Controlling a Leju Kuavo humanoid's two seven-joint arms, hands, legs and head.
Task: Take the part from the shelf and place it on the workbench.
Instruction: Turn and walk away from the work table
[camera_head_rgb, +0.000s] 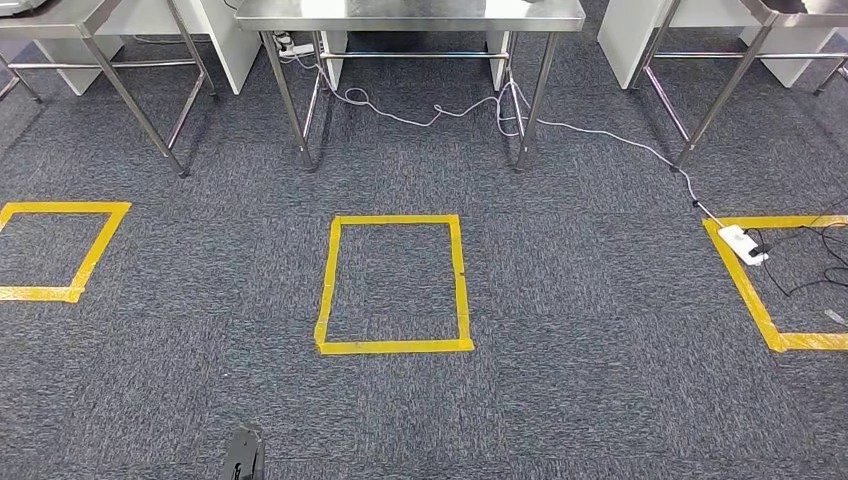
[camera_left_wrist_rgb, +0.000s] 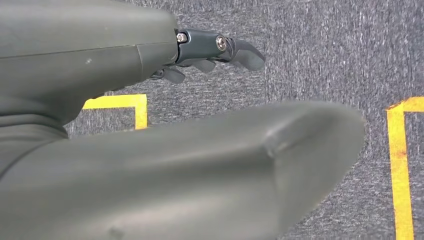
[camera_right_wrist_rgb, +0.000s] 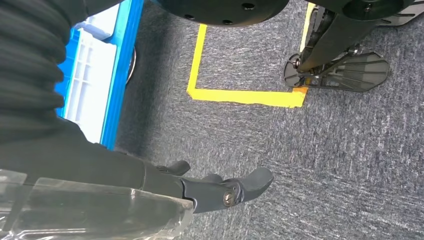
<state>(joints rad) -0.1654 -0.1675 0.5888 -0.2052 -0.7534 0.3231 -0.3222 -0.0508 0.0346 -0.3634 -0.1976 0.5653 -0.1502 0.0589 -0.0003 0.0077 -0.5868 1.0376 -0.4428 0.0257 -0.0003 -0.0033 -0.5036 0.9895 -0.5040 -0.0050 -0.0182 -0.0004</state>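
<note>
Three steel workbenches (camera_head_rgb: 410, 18) stand in a row at the far edge of grey carpet (camera_head_rgb: 580, 330), each facing a square of yellow tape (camera_head_rgb: 395, 347). A blue crate (camera_right_wrist_rgb: 107, 75) sits on the floor beside the robot's right arm. The left hand (camera_left_wrist_rgb: 210, 47) hangs above the carpet holding nothing, its fingers loosely bent and apart from the thumb. A clear plastic film covers the thumb of the right hand (camera_right_wrist_rgb: 210, 187), whose fingers extend together apart from it; the hand holds nothing. A white power strip (camera_head_rgb: 742, 243) lies on the rightmost square.
</note>
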